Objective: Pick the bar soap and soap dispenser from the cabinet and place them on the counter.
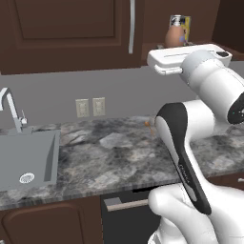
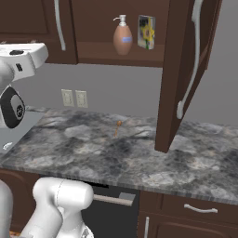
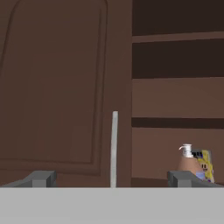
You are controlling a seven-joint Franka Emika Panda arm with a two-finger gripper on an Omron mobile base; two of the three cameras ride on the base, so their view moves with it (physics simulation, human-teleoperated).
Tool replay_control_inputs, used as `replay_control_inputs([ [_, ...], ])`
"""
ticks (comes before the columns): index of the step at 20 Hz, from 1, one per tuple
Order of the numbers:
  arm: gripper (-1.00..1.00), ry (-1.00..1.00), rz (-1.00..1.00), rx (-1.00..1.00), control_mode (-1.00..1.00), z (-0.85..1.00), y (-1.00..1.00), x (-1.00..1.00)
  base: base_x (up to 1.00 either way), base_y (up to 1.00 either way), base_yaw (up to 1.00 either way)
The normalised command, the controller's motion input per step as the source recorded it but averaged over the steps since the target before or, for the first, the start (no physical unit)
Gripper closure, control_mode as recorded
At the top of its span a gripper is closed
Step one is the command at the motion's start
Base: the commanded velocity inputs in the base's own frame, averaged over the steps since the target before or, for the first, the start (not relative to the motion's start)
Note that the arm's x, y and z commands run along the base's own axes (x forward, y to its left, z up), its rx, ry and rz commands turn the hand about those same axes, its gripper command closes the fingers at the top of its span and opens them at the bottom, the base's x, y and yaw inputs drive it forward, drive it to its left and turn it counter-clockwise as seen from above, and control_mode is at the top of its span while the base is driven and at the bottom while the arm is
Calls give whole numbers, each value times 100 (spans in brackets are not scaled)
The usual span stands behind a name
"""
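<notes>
Marbled surface below open cabinet. Fingers spread, nothing held. Risk judged: soap dispenser toppled against yellow box if approached off-centre.

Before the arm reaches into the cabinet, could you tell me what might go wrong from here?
1. The dispenser stands close beside a yellow box; reaching in could knock the box over.
2. The open door hangs over the counter, and the arm could strike it.
3. The end effector points at a door handle, left of the dispenser.
</notes>
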Motion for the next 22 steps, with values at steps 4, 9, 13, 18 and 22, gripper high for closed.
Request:
replay_control_inputs([
  [4, -100, -1, 1, 0, -100, 0, 0, 22, 0, 0, 0],
  [9, -100, -5, 0, 0, -100, -1, 0, 20, 0, 0, 0],
  [13, -100, -5, 0, 0, -100, -2, 0, 25, 0, 0, 0],
  [18, -100, -2, 0, 0, -100, -3, 0, 31, 0, 0, 0],
  [22, -100, 0, 0, 0, -100, 0, 0, 36, 0, 0, 0],
])
